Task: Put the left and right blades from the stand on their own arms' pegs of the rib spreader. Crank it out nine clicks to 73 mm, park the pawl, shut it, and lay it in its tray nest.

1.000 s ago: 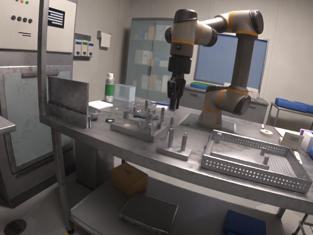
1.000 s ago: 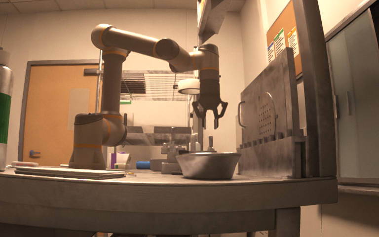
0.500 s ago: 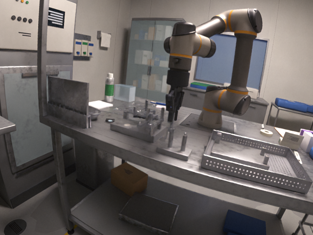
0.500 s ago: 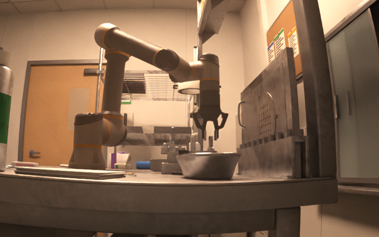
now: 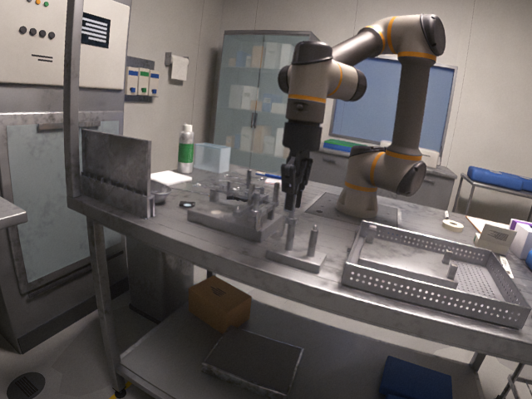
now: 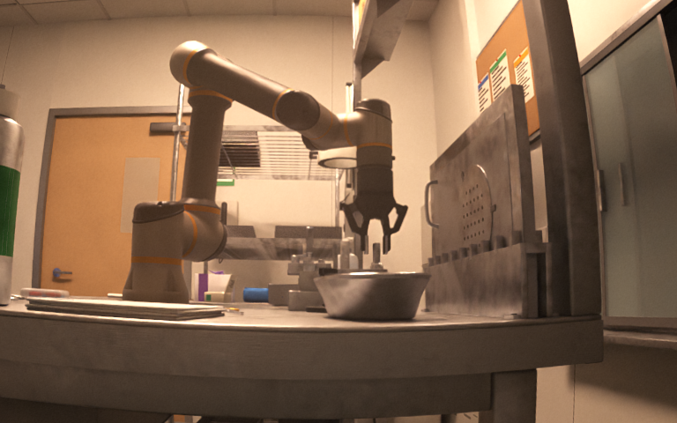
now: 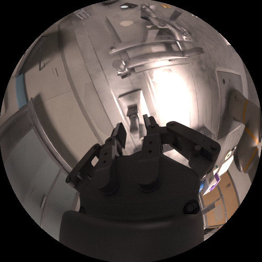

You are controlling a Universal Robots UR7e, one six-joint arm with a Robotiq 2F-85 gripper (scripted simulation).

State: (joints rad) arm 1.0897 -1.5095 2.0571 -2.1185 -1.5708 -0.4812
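Note:
The two blades stand upright on their stand [image 5: 295,259] near the table's front edge, the left blade [image 5: 290,233] under my fingers and the right blade [image 5: 313,240] beside it. The rib spreader [image 5: 240,202] sits on its fixture block behind and to the left, its arms [image 7: 156,52] stretched across the block. The perforated tray [image 5: 434,270] lies to the right, empty. My gripper [image 5: 294,202] points straight down just above the top of the left blade [image 7: 134,122], which shows between the fingertips in the wrist camera. The gripper is open and holds nothing.
A tall metal rack panel [image 5: 115,172] stands at the table's left end with a steel bowl [image 6: 372,294] beside it. The robot base [image 5: 365,189] sits behind the tray. A bottle [image 5: 185,148] and a clear box [image 5: 212,157] stand at the back.

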